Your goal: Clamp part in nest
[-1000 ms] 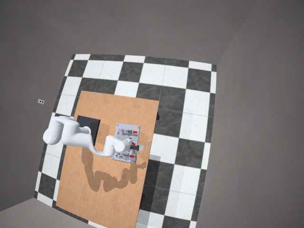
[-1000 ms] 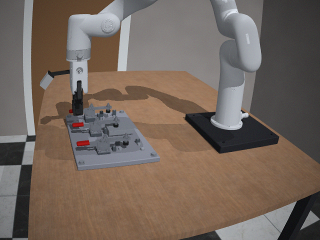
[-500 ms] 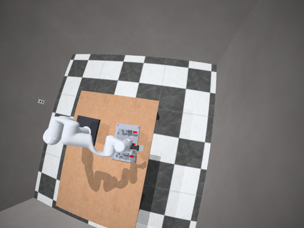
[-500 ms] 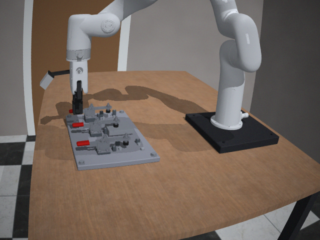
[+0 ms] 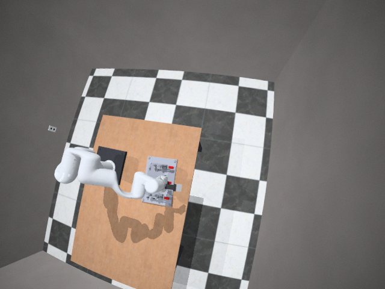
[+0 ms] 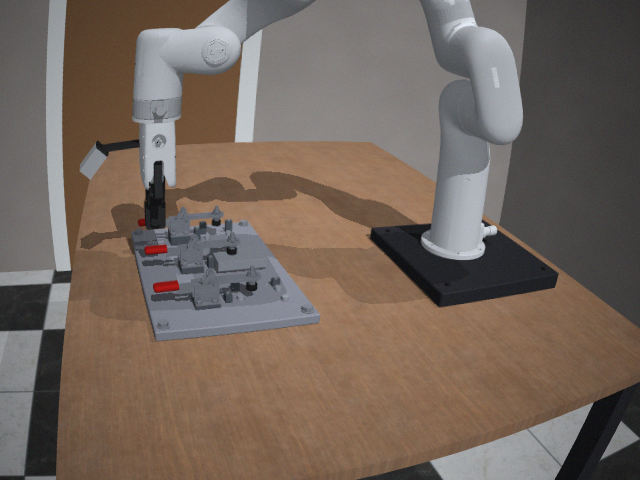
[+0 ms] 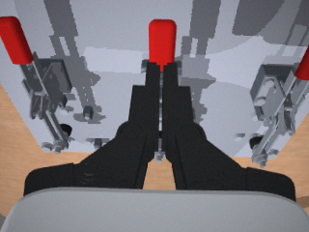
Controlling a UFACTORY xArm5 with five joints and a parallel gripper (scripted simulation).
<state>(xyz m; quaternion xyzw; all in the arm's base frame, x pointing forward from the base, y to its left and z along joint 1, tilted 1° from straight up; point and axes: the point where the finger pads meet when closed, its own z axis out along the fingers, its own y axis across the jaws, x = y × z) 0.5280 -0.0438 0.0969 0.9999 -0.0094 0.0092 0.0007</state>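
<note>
The grey fixture plate [image 6: 232, 321] [image 5: 156, 202] [image 7: 129, 0] lies on the wooden table and carries three clamps with red handles. The grey part [image 6: 236, 260] lies in the middle nest, and that clamp's bar tip [image 6: 232, 251] sits on top of it. My gripper [image 6: 154, 215] [image 7: 160, 82] hangs upright over the handle side of the fixture, its black fingers shut together with nothing between them. In the wrist view the middle red handle [image 7: 162, 39] [image 6: 155, 249] lies just beyond the fingertips. The far handle [image 6: 140, 222] is partly hidden behind the fingers. The near handle [image 6: 165, 285] lies level.
The arm's black base plate [image 6: 465, 271] [image 5: 113, 158] stands on the table to the right of the fixture. The fixture sits near the table's left edge [image 6: 77, 242]. The wrist camera box [image 6: 92, 161] sticks out from the wrist toward that edge.
</note>
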